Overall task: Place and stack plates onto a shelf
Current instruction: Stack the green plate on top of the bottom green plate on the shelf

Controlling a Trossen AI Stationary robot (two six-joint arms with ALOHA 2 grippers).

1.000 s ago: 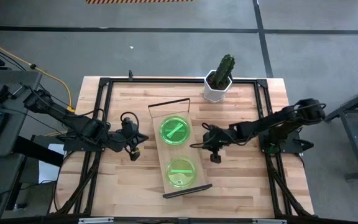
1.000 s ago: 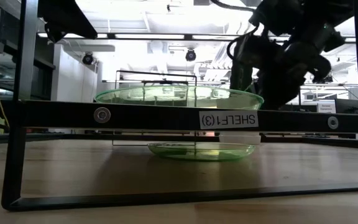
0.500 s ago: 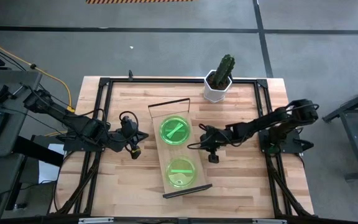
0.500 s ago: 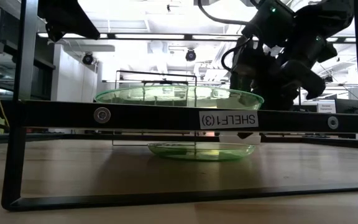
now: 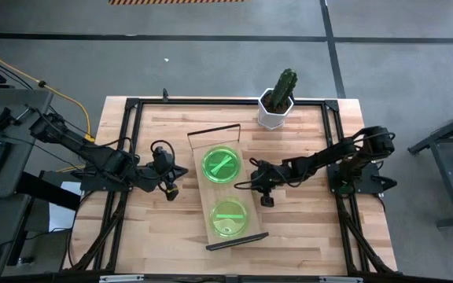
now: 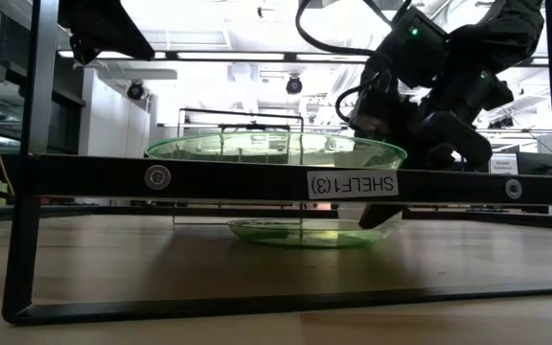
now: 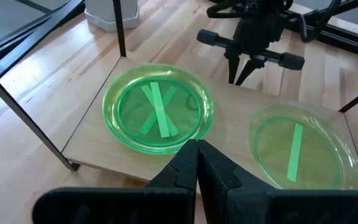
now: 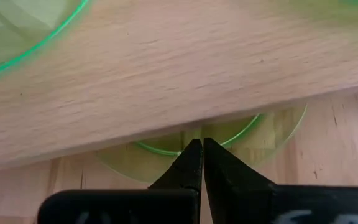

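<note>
Near the middle of the high view, the long light-wood shelf with thin dark metal frame ends (image 5: 225,191) runs from top to bottom on the striped wooden tabletop (image 5: 305,224). Two round translucent bright-green plates sit on its board. The upper plate (image 5: 221,165) shows two lighter green bars crossed like an X, so it looks like more than one plate stacked there, though I cannot count them. The lower plate (image 5: 230,218) shows a single bar and sits well apart from the upper one, close to the bottom frame end.

In the low view a third green plate (image 6: 310,231) lies on the tabletop under the shelf board, below the plate that rests on top of the shelf (image 6: 276,147).

The right gripper (image 5: 264,202) is just to the right of the shelf's long edge, about level with the gap between the two plates, its two dark fingers pressed together with nothing between them. In the low view its tip (image 6: 379,217) reaches down beside the rim of the plate under the board. From its own wrist view the closed fingertips (image 8: 199,149) point at the edge of that lower plate, with the board's side filling the upper frame.

The left gripper (image 5: 170,196) waits left of the shelf, fingers also closed and empty.

A white hexagonal pot holding a green cactus (image 5: 277,101) stands at the upper edge of the table.
</note>
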